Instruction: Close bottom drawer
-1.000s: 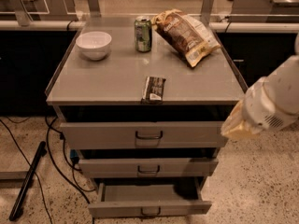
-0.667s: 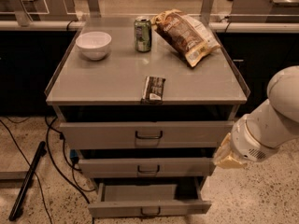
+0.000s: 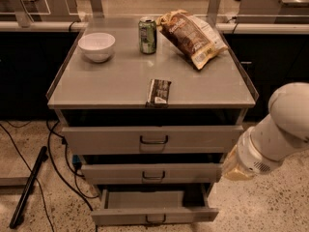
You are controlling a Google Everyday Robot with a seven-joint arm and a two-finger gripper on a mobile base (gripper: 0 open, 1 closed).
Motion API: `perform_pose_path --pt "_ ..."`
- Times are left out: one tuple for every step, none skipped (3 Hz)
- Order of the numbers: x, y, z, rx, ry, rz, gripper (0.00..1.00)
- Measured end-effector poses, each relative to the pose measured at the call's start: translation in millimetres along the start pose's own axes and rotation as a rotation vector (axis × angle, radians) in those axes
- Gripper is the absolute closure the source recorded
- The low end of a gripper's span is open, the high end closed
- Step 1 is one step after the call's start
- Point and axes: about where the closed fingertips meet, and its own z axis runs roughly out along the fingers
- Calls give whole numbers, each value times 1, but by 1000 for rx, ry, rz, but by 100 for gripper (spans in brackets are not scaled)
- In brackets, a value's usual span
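Three grey metal drawer fronts sit under the front edge of the flat grey worktop (image 3: 120, 81); the lowest, the narrow bottom drawer (image 3: 120, 216) with its small dark loop handle (image 3: 155, 220), stands pulled well out, its closing push not yet made. The gripper (image 3: 235, 170) of the bulky white arm (image 3: 280, 134) hangs below the worktop's front right corner, beside the right end of the middle drawer (image 3: 116, 174) and apparently clear of the bottom one; whether it is spread or pressed together I cannot tell. Next it probably must drop lower, reach that front and push straight in.
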Motion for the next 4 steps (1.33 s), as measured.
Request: perform_pose_path --pt "28 4 44 35 35 -36 100" --pt "63 2 108 51 36 -35 100" --pt "110 23 213 -95 17 39 100" --pt "110 23 213 -95 17 39 100"
